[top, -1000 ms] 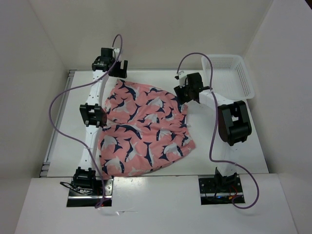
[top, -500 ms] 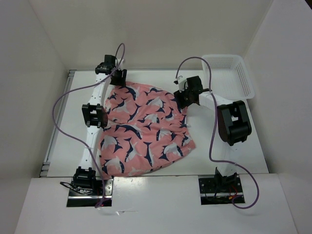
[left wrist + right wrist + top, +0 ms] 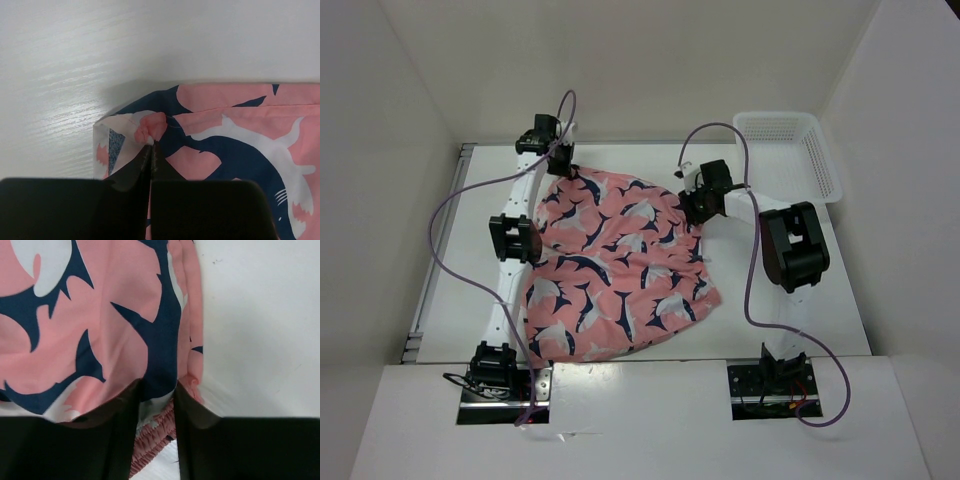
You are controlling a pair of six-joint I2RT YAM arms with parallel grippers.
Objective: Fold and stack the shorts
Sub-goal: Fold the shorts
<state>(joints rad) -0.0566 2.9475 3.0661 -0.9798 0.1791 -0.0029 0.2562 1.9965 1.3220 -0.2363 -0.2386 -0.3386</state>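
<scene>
Seeing the shorts (image 3: 615,265) laid rumpled but mostly flat across the middle of the table (image 3: 450,300), between the two arms. Got the left gripper (image 3: 563,162) at the far-left corner of the fabric. From the left wrist camera: fingers (image 3: 125,200) clamped tight on a small bunched pinch of that corner, no gap between the jaws. Got the right gripper (image 3: 696,207) at the far-right edge of the fabric. From the right wrist camera: jaws narrow, with hem and gathered elastic edge caught between them. Noting the white mesh basket (image 3: 820,160) at the far-right corner of the table, apart from the shorts
</scene>
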